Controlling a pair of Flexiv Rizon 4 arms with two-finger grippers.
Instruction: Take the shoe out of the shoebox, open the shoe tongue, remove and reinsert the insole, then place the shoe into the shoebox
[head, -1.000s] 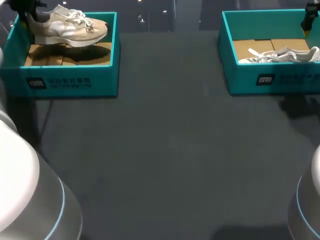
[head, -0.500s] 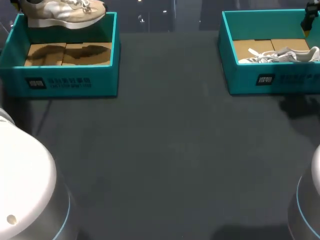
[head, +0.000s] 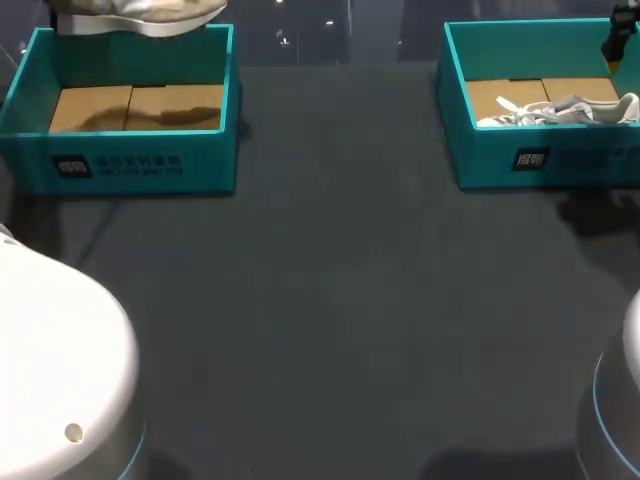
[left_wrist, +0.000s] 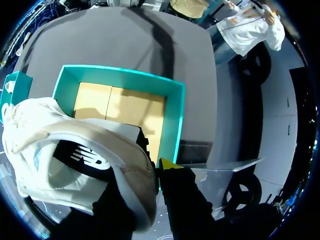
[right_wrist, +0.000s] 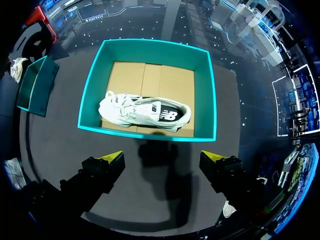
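Hanging above the back wall of the left shoebox (head: 130, 170), the beige sneaker (head: 140, 15) has climbed since a second ago, when it sat low between the box walls. Now only its pale sole and lower side show at the edge of the head view, and its shadow on the cardboard floor (head: 135, 105) has thinned to a faint smear. From the left wrist, the sneaker (left_wrist: 75, 165) shows a cream, soft-looking upper, a padded heel collar and a dark lining. The teal, straight-walled box (left_wrist: 172, 120) lies open beneath it. The left claw (left_wrist: 155, 167) grips the sneaker at the heel: one yellow tip presses the outside of the collar, and the other finger is hidden by the shoe. Across the dark, matte surface (head: 340, 300), the right shoebox (right_wrist: 92, 90) holds a white sneaker (right_wrist: 145, 112) standing upright on brown cardboard, laces loose. The right claw (right_wrist: 162, 157) has not shifted. It hovers with its fingers spread wide, holding nothing, and the box lies ahead of its tips.
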